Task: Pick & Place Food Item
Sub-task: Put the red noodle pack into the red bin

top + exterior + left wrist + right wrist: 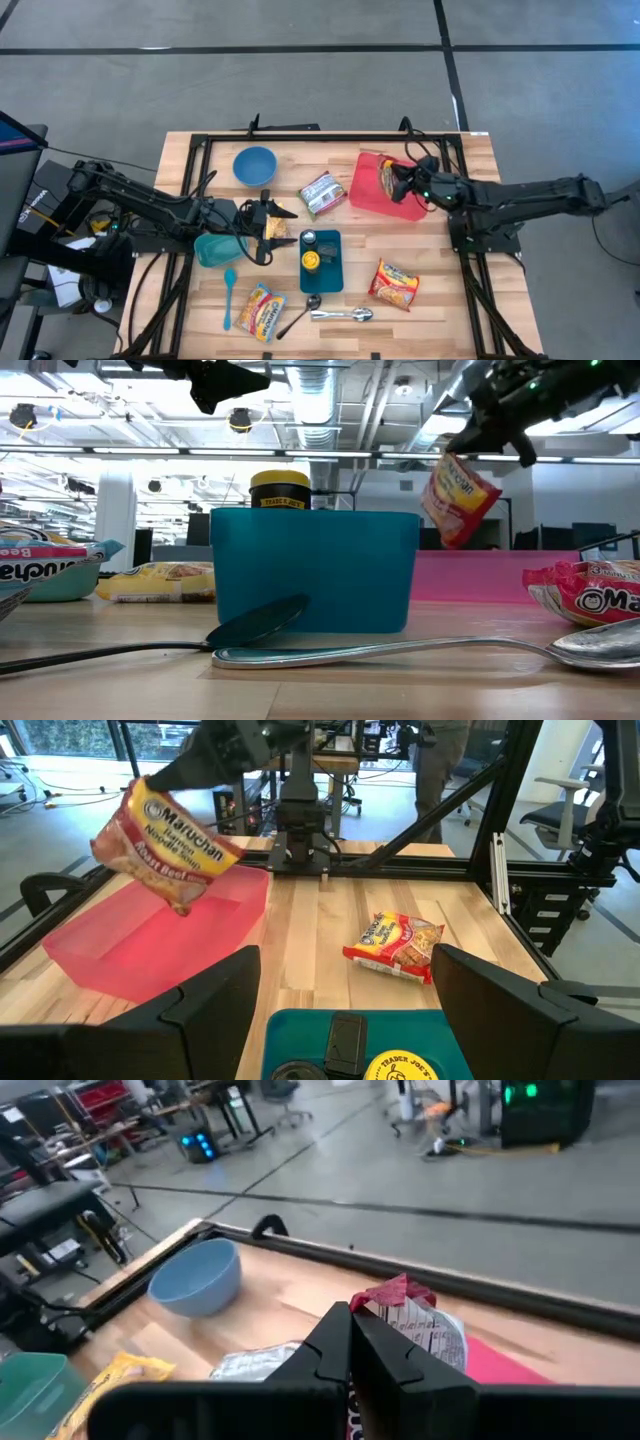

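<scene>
A red-and-yellow ramen packet [165, 845] hangs in the air over the pink bin [150, 945] at the table's far right, with my right gripper [403, 185] shut on it. In the low view the packet [458, 495] dangles clear above the bin [480, 575]. My left gripper [268, 228] stands open left of the table's middle, above the table, nothing between its fingers [205, 1010]. It points toward the teal tray [322, 262], which bears a yellow-lidded jar [311, 261]. My right gripper pinches the packet's crimped upper end [398, 1294] between its two shut fingers [340, 1342]. The fingers reach it slanting down from the table's right side. The packet hangs tilted below them [455, 500], lifted clear of the bin.
A blue bowl [255, 165] stands at the far left and a silver packet [322, 193] lies beside the bin. Two more ramen packets [395, 283] [260, 310], two spoons [340, 315], a teal spoon [229, 297] and a teal cup [213, 249] lie nearer.
</scene>
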`<state>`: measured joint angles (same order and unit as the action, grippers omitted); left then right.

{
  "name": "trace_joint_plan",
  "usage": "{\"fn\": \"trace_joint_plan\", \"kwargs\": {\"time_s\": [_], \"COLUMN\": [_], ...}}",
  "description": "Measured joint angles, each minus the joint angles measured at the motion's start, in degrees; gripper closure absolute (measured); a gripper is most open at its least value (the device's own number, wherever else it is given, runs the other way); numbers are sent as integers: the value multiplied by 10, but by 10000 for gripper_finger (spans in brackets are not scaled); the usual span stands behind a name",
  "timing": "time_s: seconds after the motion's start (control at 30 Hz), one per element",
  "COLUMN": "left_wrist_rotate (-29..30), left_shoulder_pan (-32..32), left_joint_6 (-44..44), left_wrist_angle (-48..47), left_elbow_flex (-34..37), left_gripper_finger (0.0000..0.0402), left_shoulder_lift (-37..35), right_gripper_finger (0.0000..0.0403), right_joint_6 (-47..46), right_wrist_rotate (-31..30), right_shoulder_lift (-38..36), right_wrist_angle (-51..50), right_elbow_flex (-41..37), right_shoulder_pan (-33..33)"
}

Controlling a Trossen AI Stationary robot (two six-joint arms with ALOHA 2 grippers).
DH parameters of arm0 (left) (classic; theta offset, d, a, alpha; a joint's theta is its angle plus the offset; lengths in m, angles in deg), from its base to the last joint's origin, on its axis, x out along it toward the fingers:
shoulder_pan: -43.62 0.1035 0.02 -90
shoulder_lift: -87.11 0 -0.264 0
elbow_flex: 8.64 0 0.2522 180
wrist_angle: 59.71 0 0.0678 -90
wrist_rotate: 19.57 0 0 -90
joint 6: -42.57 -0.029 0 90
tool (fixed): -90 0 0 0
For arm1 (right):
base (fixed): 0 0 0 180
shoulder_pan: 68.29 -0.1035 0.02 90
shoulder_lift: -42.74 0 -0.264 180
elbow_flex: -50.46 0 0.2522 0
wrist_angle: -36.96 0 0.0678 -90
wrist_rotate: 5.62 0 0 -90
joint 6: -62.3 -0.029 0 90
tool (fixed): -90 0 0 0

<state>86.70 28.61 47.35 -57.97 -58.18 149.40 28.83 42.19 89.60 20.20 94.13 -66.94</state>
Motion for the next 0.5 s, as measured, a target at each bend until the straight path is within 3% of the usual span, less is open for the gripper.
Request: {"fn": "trace_joint_plan", "kwargs": {"time_s": [0.5], "left_wrist_rotate": [0], "left_shoulder_pan": [0], "left_joint_6": [0], "left_wrist_angle": [0], "left_elbow_flex": [0], "left_gripper_finger": [112], "left_shoulder_lift": [0], "right_gripper_finger": [403], "right_joint_6": [-86], "right_wrist_rotate": [104], "right_shoulder_lift": [137], "right_wrist_angle": [44], "right_elbow_flex": [0], "right_shoulder_pan": [91]}}
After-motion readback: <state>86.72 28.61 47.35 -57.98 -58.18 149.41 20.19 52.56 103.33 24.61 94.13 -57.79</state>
